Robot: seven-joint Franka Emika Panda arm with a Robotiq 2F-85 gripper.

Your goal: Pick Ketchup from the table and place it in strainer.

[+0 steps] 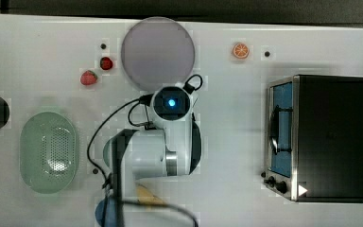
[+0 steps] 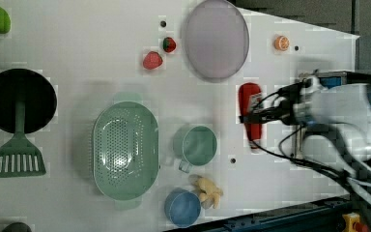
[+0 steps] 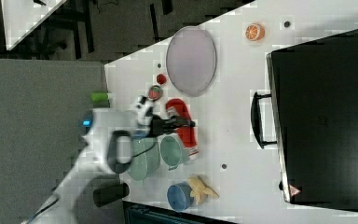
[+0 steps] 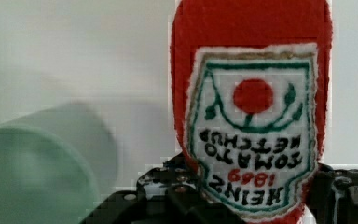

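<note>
At the left view's far left a black frying pan (image 2: 19,100) lies on the white table (image 2: 77,58) with a green slotted spatula (image 2: 18,150) across it, and a green lime-like fruit (image 2: 0,19) sits in the corner beyond. Right of them, the pale mint-green strainer (image 2: 125,151) rests on the table, its hole patch bare, with two strawberries (image 2: 152,60) further along the left view's top and a big round grey plate (image 2: 215,38) beside them. Just right of the strainer stands a green cup (image 2: 196,146), and below it in the left view a blue cup (image 2: 182,207) touches a peeled banana toy (image 2: 206,191). Further right the Ketchup (image 2: 250,112), a red plush bottle with a stitched tomato-ketchup label, is well apart from the strainer, near the green cup; whether it has left the table I cannot tell. The tool (image 2: 253,111) sits over its middle, black fingers (image 4: 186,193) set partway in against both sides of the bottle's label end in the wrist view, gripping it. An orange slice (image 2: 282,43) lies near the left view's top right, and the white arm (image 2: 340,116) reaches in from the right. In the top view, a black toaster oven (image 1: 319,137) with a steel front stands at the top view's right.
</note>
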